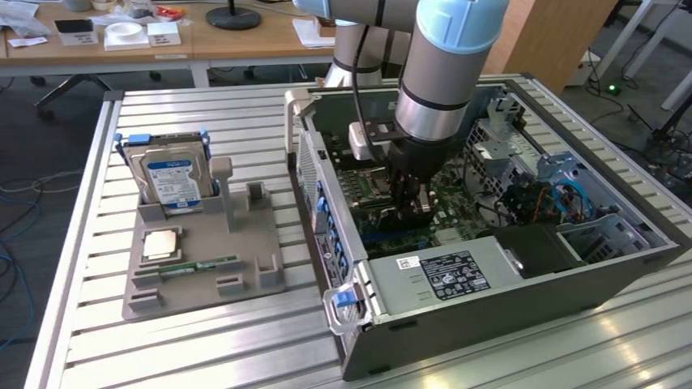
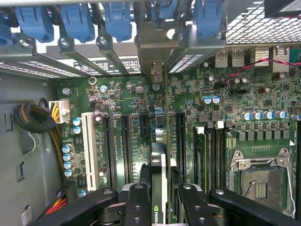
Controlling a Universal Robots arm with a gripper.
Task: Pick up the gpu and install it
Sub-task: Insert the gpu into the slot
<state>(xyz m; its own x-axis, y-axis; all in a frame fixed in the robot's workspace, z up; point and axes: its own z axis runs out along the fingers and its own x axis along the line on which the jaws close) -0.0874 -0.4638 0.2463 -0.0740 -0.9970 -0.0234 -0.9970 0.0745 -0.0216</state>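
My gripper (image 1: 412, 204) reaches down inside the open computer case (image 1: 487, 279), just above the green motherboard (image 1: 373, 212). In the wrist view the gpu (image 2: 159, 160) appears edge-on as a thin upright card between my two black fingers (image 2: 139, 200), and the gripper (image 2: 162, 190) is shut on it. The card runs along the black expansion slots (image 2: 127, 146), and its silver end bracket (image 2: 157, 73) reaches the rear slot openings under the blue clips (image 2: 117, 21). Whether the card's lower edge sits in a slot is hidden.
A grey parts holder (image 1: 200, 271) at the exterior view's left carries the blue-labelled hard drive (image 1: 173, 180), a square processor chip (image 1: 160, 243) and a green memory stick (image 1: 201, 264). Near the card are a white slot (image 2: 88, 150), the processor socket (image 2: 259, 181) and a cable bundle (image 2: 33, 117).
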